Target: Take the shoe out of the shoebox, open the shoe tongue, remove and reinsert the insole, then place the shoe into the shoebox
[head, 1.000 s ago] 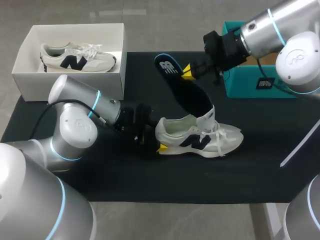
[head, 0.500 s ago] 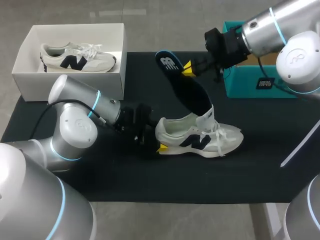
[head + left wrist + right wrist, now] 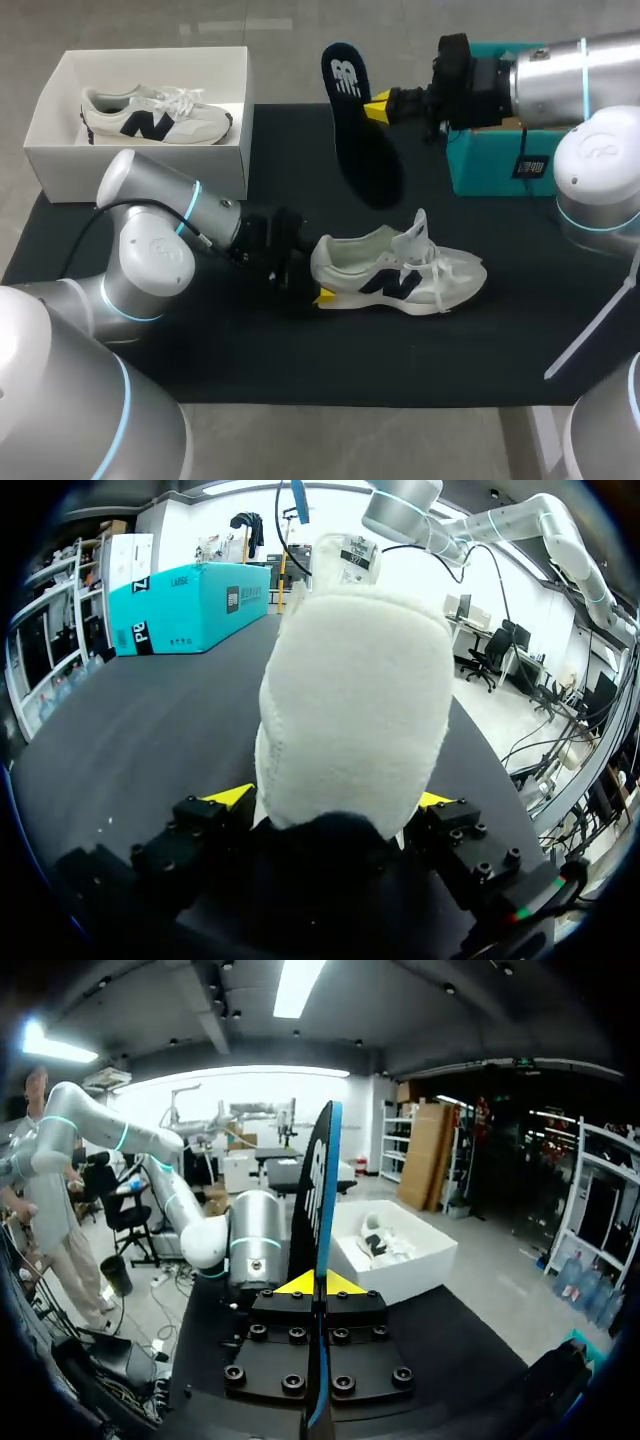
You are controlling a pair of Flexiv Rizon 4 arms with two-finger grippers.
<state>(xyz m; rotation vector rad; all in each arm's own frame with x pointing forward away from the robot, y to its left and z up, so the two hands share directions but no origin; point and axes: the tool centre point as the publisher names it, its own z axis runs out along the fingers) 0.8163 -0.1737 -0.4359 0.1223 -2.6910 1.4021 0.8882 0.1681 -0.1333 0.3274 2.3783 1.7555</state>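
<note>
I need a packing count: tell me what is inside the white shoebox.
One white shoe with a dark logo lies in the white shoebox. The floor beneath it is covered, so anything underneath cannot be seen.

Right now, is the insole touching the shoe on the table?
Apart. The head view shows bare table between the lower end of the insole and the raised tongue of the shoe; the right gripper holds the insole up.

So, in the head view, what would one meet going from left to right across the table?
White shoebox → left gripper → shoe on the table → teal box. The insole held above overlaps the shoe, so I omit it.
</note>
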